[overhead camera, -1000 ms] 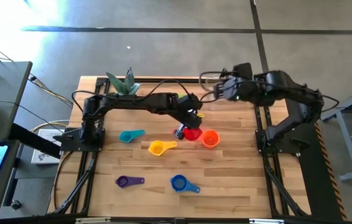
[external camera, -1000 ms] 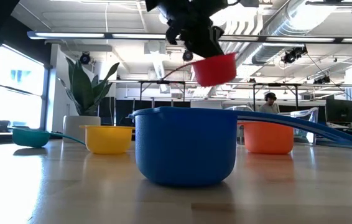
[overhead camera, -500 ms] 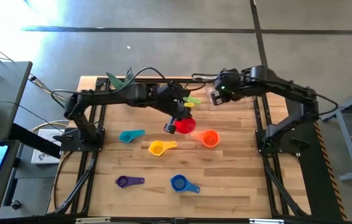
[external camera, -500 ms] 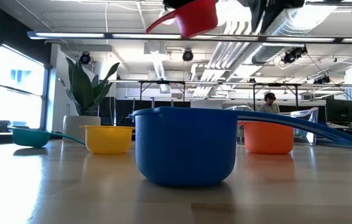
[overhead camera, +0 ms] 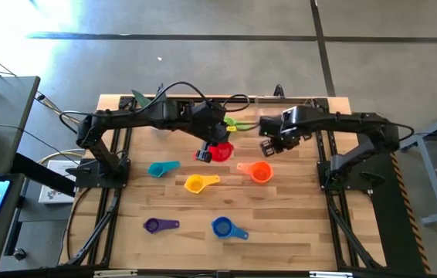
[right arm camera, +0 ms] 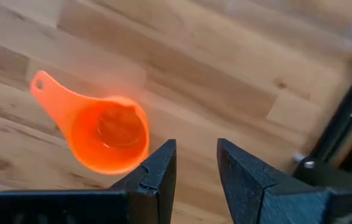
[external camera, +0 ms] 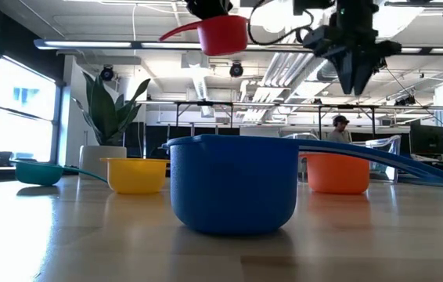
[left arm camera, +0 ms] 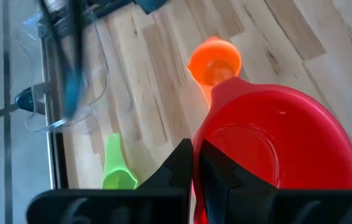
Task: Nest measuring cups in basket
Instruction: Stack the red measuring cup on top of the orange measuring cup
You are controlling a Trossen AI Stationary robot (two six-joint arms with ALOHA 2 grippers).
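Fingers of the left gripper (overhead camera: 205, 152) are closed on the red measuring cup (overhead camera: 220, 151), held in the air above the table (overhead camera: 296, 224), near the green measuring cup (overhead camera: 238, 123). The right gripper (right arm camera: 191, 163) hangs over the orange measuring cup (overhead camera: 259, 171), its fingers parted and holding nothing. On the table lie the teal cup (overhead camera: 160, 168), yellow cup (overhead camera: 196, 183), purple cup (overhead camera: 155, 225) and blue cup (overhead camera: 224, 227), well apart.

No text, label or number is legible (any view).
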